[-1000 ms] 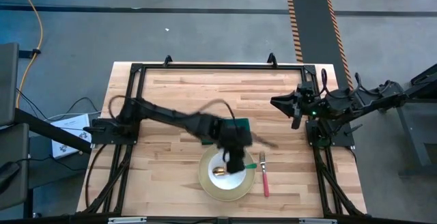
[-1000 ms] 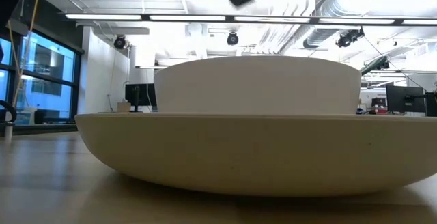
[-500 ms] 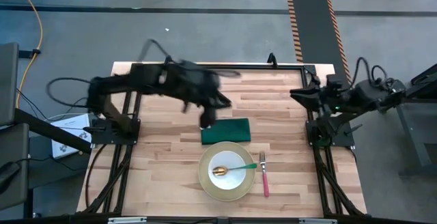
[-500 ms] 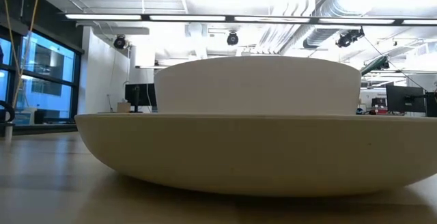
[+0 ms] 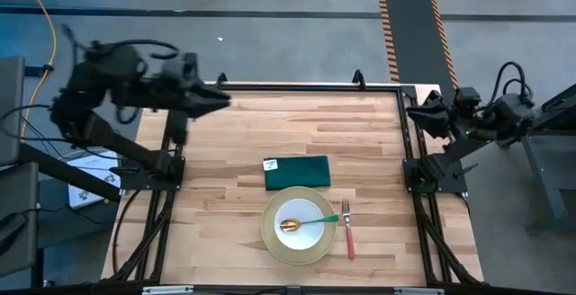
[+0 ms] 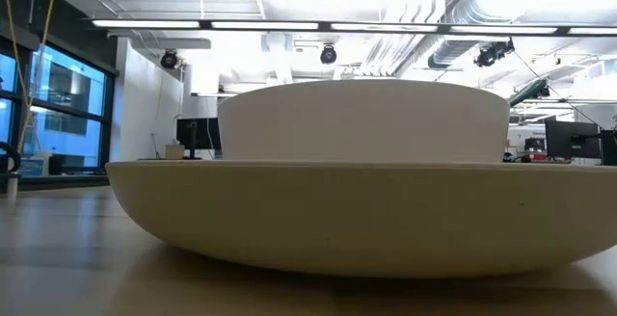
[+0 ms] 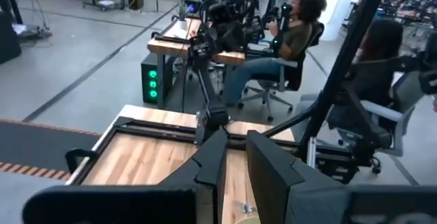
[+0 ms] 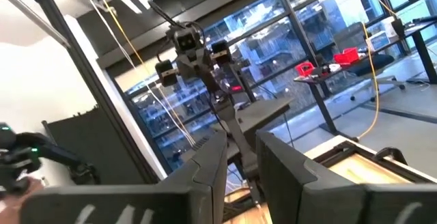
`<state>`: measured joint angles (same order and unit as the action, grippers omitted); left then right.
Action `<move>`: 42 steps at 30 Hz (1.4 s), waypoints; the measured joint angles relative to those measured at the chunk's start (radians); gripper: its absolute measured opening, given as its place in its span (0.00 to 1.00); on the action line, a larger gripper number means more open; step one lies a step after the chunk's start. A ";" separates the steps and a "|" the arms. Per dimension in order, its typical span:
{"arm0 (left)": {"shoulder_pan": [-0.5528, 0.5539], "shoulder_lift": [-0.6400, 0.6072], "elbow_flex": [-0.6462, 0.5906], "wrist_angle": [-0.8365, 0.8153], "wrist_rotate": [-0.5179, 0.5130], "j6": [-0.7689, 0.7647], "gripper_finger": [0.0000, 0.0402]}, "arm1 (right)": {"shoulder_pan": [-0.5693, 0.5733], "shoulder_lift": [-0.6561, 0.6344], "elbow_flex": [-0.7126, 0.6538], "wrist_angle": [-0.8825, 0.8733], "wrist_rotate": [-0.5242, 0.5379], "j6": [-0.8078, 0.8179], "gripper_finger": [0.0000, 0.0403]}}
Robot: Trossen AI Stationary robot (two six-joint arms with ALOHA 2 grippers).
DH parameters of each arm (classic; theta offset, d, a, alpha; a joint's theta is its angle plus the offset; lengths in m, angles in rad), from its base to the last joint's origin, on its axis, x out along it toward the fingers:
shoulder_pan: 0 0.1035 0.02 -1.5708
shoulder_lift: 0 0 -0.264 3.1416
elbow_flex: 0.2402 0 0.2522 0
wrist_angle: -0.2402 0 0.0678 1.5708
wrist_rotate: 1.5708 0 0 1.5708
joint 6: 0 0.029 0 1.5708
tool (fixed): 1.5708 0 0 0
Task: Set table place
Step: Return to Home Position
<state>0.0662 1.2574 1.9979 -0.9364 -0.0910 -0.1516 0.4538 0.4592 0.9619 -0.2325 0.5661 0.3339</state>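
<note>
A pale yellow plate (image 5: 274,239) (image 6: 357,210) lies on the table (image 5: 225,142) near its front middle, with a white bowl (image 5: 310,234) (image 6: 362,118) on it. The gold spoon (image 5: 290,226) lies in the bowl, its green handle (image 5: 326,219) over the right rim. A pink-handled fork (image 5: 348,234) lies flat just right of the plate. Just beyond the plate, a dark green folded napkin (image 5: 300,173) lies flat. My left gripper (image 5: 220,100) (image 7: 235,162) hovers high over the far left corner, narrowly open and empty. My right gripper (image 5: 416,111) (image 8: 240,156) hangs over the right edge, also narrowly open and empty.
A black metal frame (image 5: 288,86) edges the table. Bare wood lies left of the plate and along the far side. People sit in chairs (image 7: 287,46) at other desks beyond the table.
My left gripper has risen from over the bowl and swung back toward the table's far left corner, tipping up from pointing down to nearly level. The spoon stays in the bowl. My right gripper has drawn back toward the table's right edge.
</note>
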 joint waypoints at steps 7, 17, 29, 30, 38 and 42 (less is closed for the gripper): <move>-0.001 -0.244 -0.303 0.096 0.017 0.009 0.12 | 0.000 -0.055 0.000 -0.028 0.006 0.025 0.18; -0.001 -0.604 -0.959 0.526 0.106 -0.070 0.12 | 0.000 -0.123 0.000 -0.021 0.059 0.032 0.18; -0.001 -0.897 -1.396 0.767 0.090 -0.165 0.12 | -0.002 -0.187 0.000 -0.010 0.082 -0.044 0.18; -0.001 -0.921 -1.413 0.768 0.082 -0.170 0.12 | -0.002 -0.198 0.000 -0.009 0.082 -0.057 0.18; -0.001 -1.082 -1.470 0.700 0.036 -0.194 0.12 | -0.002 -0.277 0.000 -0.013 0.070 -0.159 0.18; -0.001 -1.107 -1.471 0.667 0.027 -0.194 0.12 | -0.002 -0.303 0.000 -0.034 0.052 -0.204 0.18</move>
<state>0.0654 0.1508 0.5270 -0.2693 -0.0636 -0.3454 0.4515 0.1560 0.9619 -0.2665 0.6184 0.1298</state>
